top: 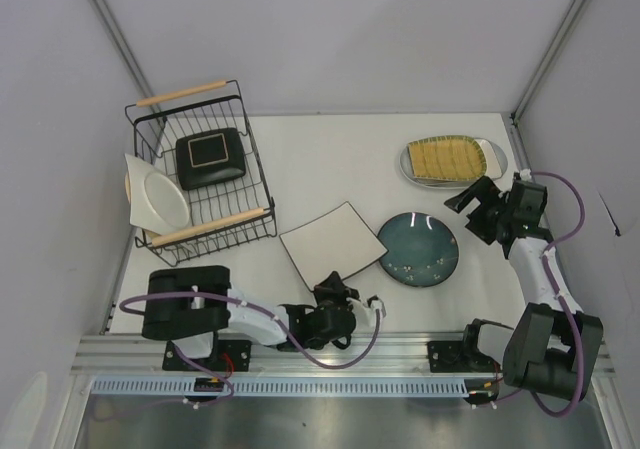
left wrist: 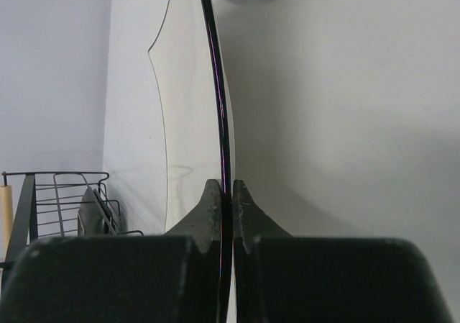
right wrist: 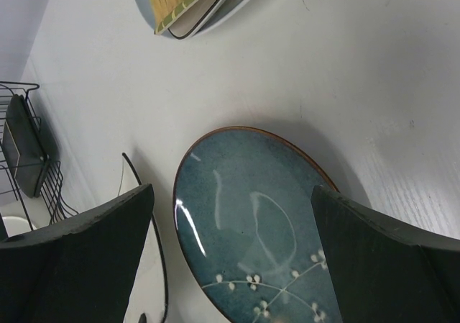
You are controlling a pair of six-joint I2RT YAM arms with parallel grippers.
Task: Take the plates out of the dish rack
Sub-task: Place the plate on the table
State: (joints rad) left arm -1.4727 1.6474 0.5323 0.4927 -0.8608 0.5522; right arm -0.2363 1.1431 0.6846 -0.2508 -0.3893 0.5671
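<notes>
A: Which step?
B: Seemingly setting down the white square plate (top: 330,239) at six o'clock, left gripper (left wrist: 226,190) pinching its edge; right gripper (top: 470,207) spread wide
A: Next?
B: Let go, then reach the dish rack (top: 257,174) at ten o'clock, dark plate (top: 210,157) inside

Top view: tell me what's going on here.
Plates are coming out of the dish rack. The left gripper is shut on the rim of a white square plate, down in front of the rack. The right gripper hangs open near a teal speckled round plate set down; a mustard ribbed plate lies stacked beyond. A dark square plate and a white plate are left at the rack.
</notes>
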